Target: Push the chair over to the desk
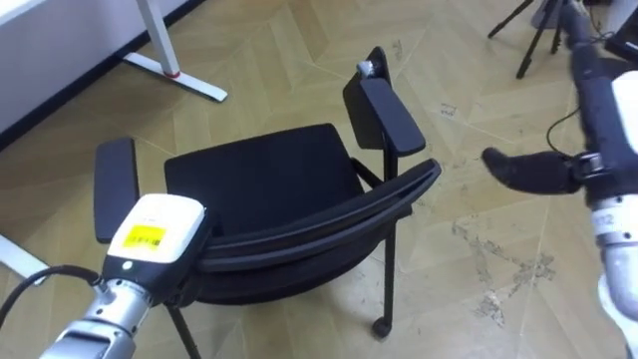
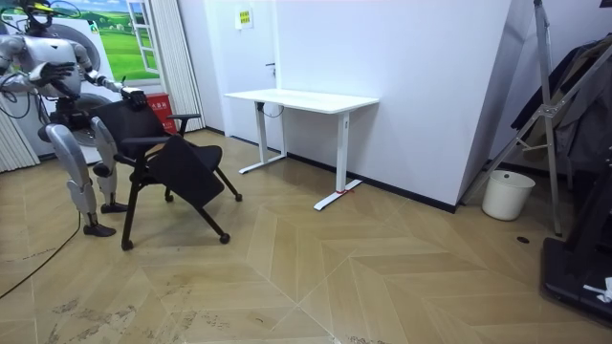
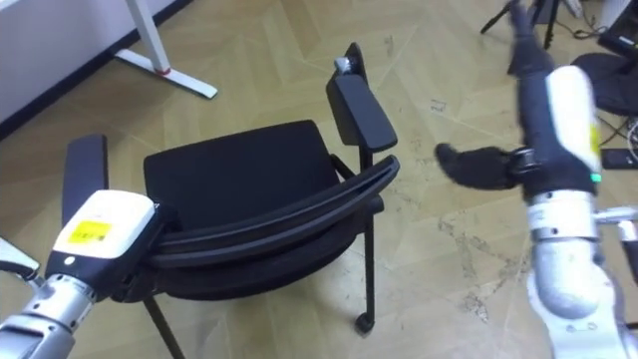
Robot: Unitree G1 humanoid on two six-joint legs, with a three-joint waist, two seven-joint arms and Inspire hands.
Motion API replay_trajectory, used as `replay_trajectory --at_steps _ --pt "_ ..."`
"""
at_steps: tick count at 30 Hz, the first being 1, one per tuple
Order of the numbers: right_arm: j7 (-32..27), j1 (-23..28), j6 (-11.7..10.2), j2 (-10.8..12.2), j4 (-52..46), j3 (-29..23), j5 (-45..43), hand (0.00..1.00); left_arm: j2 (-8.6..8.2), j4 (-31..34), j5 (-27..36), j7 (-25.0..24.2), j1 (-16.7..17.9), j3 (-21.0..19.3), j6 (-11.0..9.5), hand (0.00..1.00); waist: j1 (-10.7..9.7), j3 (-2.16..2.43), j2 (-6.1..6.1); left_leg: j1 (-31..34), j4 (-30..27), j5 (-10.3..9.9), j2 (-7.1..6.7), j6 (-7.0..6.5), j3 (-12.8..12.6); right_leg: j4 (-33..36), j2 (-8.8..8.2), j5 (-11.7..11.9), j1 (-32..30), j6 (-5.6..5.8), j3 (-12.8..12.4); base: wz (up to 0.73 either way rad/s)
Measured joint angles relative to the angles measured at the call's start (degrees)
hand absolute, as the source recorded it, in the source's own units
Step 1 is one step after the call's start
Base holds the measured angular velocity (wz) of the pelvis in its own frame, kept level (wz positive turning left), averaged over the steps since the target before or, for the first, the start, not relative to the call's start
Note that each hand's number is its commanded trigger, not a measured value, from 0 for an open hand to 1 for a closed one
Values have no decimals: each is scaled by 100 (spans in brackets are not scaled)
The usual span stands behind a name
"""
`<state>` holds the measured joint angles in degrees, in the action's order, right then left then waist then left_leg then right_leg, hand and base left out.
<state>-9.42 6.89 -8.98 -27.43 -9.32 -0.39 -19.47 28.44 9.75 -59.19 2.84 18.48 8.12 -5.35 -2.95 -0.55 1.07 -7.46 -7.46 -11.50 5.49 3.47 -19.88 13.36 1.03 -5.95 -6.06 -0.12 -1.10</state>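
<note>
White plastic with a yellow label covers the back of the left hand (image 1: 150, 234), nearest the camera. It lies on the left end of the curved black backrest rail (image 1: 329, 224). Whether it clasps the rail or only presses on it I cannot tell.

The rail belongs to the black metal-framed chair (image 1: 264, 179), which stands directly in front of the robot on the pale herringbone wooden floor (image 1: 478, 80). Its padded seat faces away from the robot, between the flat black left armrest (image 1: 115, 184) and the flat black right armrest (image 1: 391, 115). A small dark castor (image 1: 381, 326) shows at the foot of one rear leg.

The dark right hand (image 1: 528, 172) hangs in the air to the right of the rail's other end, apart from it. It is open, its fingers pointing ahead and only the thumb toward the chair, and holds nothing.

Farther off, the white rectangular desk (image 2: 301, 98) stands by the wall ahead of the chair. The dark tripod legs (image 1: 533, 40) rise at the far right.

The chair looks light and stiff, and on castors it should roll readily. Pushed from one end only, it would likely swing round rather than run straight. The sound hold is probably both ends of the backrest rail, so the right hand would need to come onto the free end. A low, even push should keep the thin frame from tipping.
</note>
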Motion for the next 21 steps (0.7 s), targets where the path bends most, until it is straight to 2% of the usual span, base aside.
replay_trajectory --at_steps 2,5,6,7,9,12,13,18,21 --pt "120 0 -53 -49 0 99 -163 0 10 -47 0 28 -40 -1 -77 100 31 0 0 14 0 0 0 0 2 -7 -5 0 1 0 9 5" --pt "271 -4 -170 -357 -1 270 -387 0 64 -89 9 73 -85 7 -165 100 79 0 5 44 0 0 -3 0 71 -36 -9 0 0 1 29 7" --pt "285 -10 -172 -504 -1 385 -556 0 166 -116 77 119 -123 65 -182 100 86 5 14 64 -5 0 -3 0 164 -48 -10 0 0 1 52 12" --pt "329 -12 -176 -581 -1 469 -790 0 295 -182 165 184 -191 133 -222 100 105 6 16 77 -5 0 1 0 208 -53 -13 0 1 0 87 13" --pt "434 -11 -186 -692 0 619 -1101 0 435 -249 275 239 -265 213 -241 100 106 3 25 88 -12 0 2 0 264 -52 -19 -1 2 -2 124 8" --pt "551 -7 -263 -929 93 897 -1313 0 693 -321 352 340 -309 315 -359 100 141 -12 73 87 -14 0 3 0 274 -54 -20 -2 16 -3 137 2" --pt "576 -8 -274 -1022 166 1022 -1352 0 768 -330 404 349 -339 354 -377 100 182 -4 100 86 -14 0 1 0 271 -52 -23 -2 18 -3 141 0" --pt "840 -8 -288 -1187 249 1295 -1807 0 877 -314 458 385 -332 357 -396 100 188 35 217 87 -13 0 6 0 264 -58 -30 -3 28 -4 195 1" --pt "958 -8 -281 -1340 256 1314 -1978 0 904 -314 457 367 -370 381 -391 100 180 17 260 59 -16 0 7 0 273 -78 -45 -3 86 -4 240 6"
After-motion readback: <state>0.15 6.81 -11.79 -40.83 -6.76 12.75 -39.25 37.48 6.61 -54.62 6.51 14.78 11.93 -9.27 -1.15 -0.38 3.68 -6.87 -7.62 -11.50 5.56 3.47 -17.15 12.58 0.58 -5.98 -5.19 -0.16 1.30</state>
